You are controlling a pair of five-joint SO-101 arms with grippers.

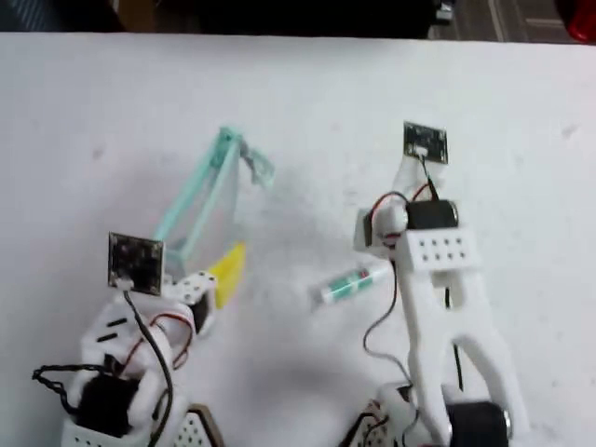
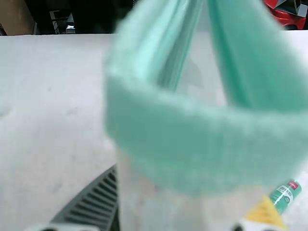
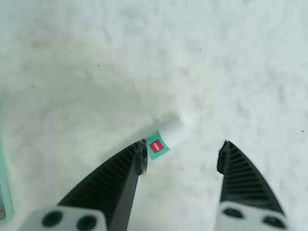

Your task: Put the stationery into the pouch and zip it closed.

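The step in hand looks to be the pick-up of the stationery. A white, round glue stick (image 1: 352, 282) with a green label band lies on its side on the table, between the two arms and near, but not touching, the pouch. The right gripper (image 3: 183, 147) hangs low over it with its dark ribbed fingers (image 3: 115, 178) spread wide and nothing between them. The tube's labelled end sits just beside one fingertip, the rest pointing away ahead. The next move, I judge, calls for bringing the tube crosswise into the middle of that gap before closing, and gently, since a round tube may roll. The clear plastic pouch (image 1: 200, 197) with mint-green trim slants away from the left gripper (image 1: 209, 279), one end right at it — that gripper has hold of it, but I cannot tell how far the zip stands open. The table (image 1: 112, 112) is white, matt and faintly scuffed. Beyond its far edge the room is dark, with a red object (image 1: 582, 19) at one corner.
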